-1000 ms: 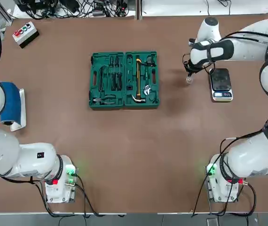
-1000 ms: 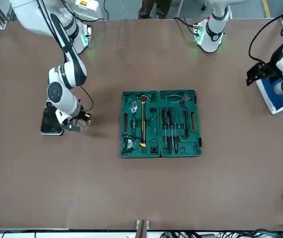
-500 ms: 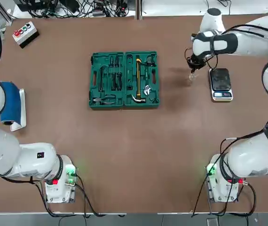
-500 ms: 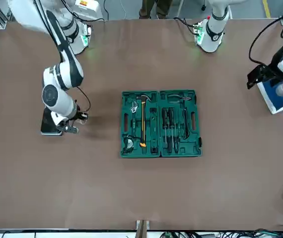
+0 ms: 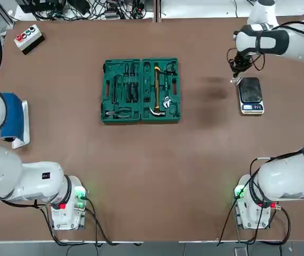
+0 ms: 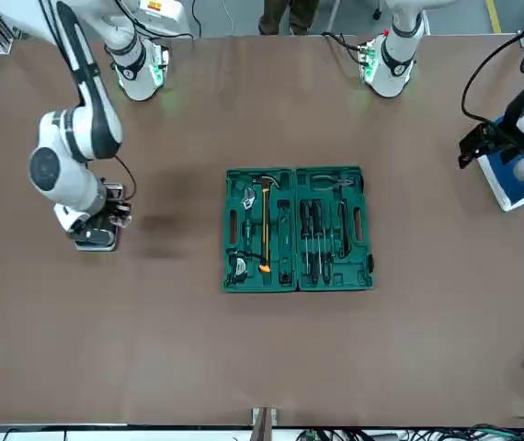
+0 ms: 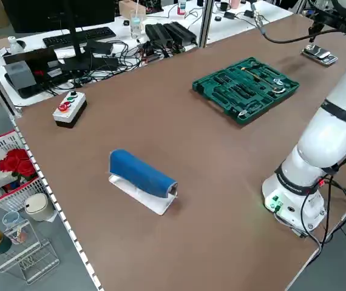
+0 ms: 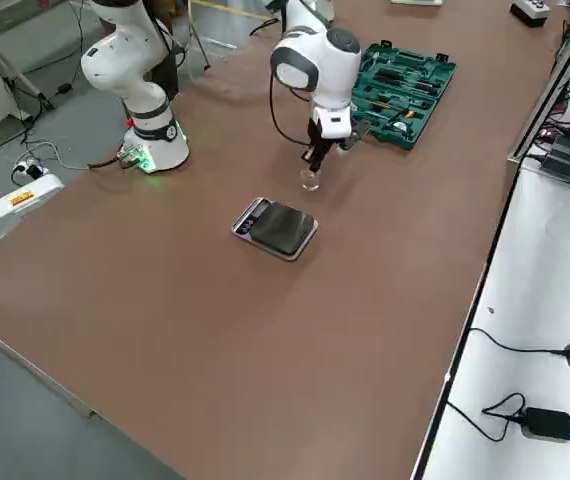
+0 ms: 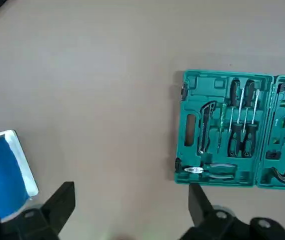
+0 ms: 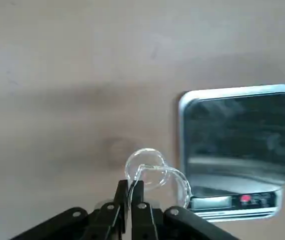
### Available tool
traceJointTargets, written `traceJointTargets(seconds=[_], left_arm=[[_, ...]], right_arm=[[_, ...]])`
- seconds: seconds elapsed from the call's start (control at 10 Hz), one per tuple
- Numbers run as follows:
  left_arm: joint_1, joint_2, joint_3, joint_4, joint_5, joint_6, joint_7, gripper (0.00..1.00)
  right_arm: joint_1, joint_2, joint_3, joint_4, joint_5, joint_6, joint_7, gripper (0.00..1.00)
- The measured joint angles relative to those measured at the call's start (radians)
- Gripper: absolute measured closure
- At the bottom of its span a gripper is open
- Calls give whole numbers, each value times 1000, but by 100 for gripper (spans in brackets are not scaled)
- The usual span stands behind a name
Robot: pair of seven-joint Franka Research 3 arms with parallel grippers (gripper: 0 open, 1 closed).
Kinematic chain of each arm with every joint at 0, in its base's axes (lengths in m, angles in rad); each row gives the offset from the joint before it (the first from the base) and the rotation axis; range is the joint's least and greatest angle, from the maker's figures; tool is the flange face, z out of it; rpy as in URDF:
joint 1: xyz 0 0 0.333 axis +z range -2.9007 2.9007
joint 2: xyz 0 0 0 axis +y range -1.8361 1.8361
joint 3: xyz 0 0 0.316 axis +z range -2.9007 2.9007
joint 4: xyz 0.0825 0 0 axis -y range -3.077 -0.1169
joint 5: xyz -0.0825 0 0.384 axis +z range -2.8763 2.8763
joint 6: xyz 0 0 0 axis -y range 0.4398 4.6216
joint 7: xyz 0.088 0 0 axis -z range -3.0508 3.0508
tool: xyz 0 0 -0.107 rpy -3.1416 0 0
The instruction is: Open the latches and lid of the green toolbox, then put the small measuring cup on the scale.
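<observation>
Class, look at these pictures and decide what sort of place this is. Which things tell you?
Probably a robotics lab: a pair of robot arms is mounted at one table, a toolbox and a scale are laid out there, and a desk with a keyboard stands beside it.

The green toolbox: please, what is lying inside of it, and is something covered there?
The open green toolbox holds a hammer, pliers, screwdrivers and an adjustable wrench. What lies beneath these tools in their slots cannot be seen.
</observation>
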Motion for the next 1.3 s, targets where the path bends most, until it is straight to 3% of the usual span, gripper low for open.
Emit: traceJointTargets(seconds=[0.3, 0.7, 1.3], left_arm=[[0, 6, -1, -1, 0, 19, 0, 0], [2, 8, 0, -1, -33, 20, -2, 0], [1, 9, -26, -18, 2, 28, -2, 0]], right_arm=[[-4, -16, -86, -33, -30, 11, -114, 94], [-4, -17, -155, -95, -92, 128, -168, 94], [-4, -17, -167, -137, -97, 215, -187, 94]])
